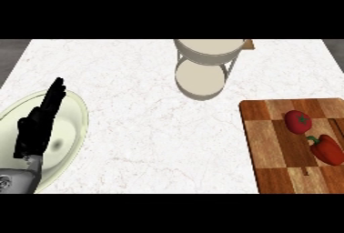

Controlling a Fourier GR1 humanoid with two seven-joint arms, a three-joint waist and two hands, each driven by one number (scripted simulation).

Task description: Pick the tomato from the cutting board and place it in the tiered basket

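Round red tomato (297, 121) sits on the checkered wooden cutting board (275, 150) at the counter's right edge, no labels anywhere; black left hand (37, 125) rests with fingers straight.

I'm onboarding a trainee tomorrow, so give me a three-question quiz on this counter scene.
1. True or false: the tomato lies on the cutting board.
2. What lies beside the tomato? A) red bell pepper B) banana C) cup
3. Which hand shows, open above the plate?

Key: 1 true; 2 A; 3 the left hand. The tiered basket stands at the far edge.
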